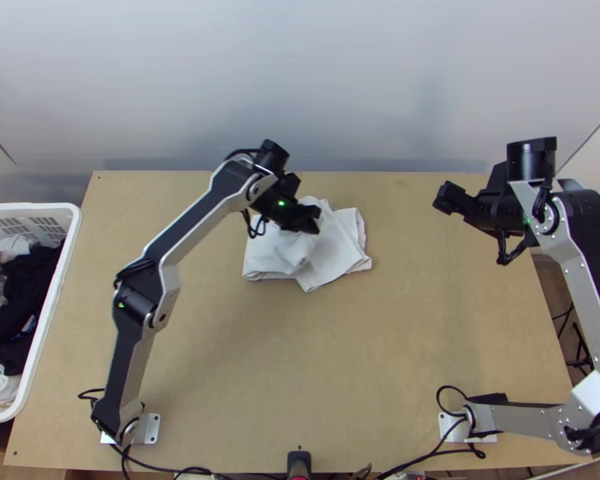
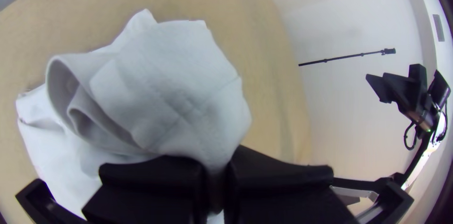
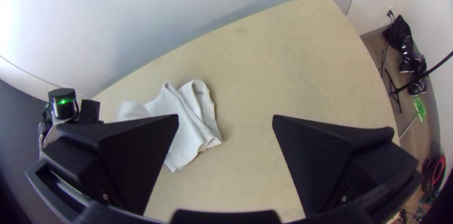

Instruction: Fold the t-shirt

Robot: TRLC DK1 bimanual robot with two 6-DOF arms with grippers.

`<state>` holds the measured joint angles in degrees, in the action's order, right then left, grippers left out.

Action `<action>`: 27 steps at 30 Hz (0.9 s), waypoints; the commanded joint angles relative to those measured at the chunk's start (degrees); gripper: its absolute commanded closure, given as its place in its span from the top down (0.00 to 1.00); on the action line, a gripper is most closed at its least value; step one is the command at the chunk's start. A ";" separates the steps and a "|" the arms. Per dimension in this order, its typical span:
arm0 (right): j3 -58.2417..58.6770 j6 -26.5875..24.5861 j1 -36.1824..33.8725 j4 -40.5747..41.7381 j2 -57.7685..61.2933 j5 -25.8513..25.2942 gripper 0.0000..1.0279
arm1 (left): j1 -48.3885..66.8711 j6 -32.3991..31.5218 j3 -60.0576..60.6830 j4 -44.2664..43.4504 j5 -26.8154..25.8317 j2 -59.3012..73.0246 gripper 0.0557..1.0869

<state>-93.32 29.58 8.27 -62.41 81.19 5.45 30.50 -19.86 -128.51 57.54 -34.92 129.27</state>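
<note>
And here's the light wooden table point(image 1: 300, 360), carrying the white t-shirt point(image 1: 340, 252) in rumpled, overlapping layers! Nearer the front than the t-shirt, a metal base plate point(image 1: 151, 429) sits to its left, another point(image 1: 454, 429) to its right, black cables point(image 1: 428, 455) trailing beside them.

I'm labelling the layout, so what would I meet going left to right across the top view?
Basket → left arm's base → shirt → right gripper.
</note>
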 commanded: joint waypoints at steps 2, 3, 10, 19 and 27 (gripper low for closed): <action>3.85 1.27 0.34 0.45 -3.14 0.00 0.90 | 2.90 -4.31 -1.92 -8.76 2.31 5.20 0.03; 4.46 1.53 0.43 0.45 -3.58 0.00 0.90 | 3.07 -5.19 -2.45 -9.73 2.57 5.82 0.03; 11.05 3.64 2.63 1.86 -8.15 0.08 0.90 | 4.13 -11.70 -3.33 -17.46 5.12 7.75 0.72; 18.87 4.25 4.38 6.34 -10.26 1.05 0.90 | 2.72 -16.97 -2.80 -31.08 3.63 4.50 0.96; 12.02 5.22 11.50 11.17 -2.35 1.23 0.90 | -4.49 -17.58 1.24 -31.08 0.99 -3.06 0.96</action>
<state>-77.23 33.91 14.70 -53.84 73.71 6.50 30.89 -36.45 -130.23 28.08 -32.51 131.50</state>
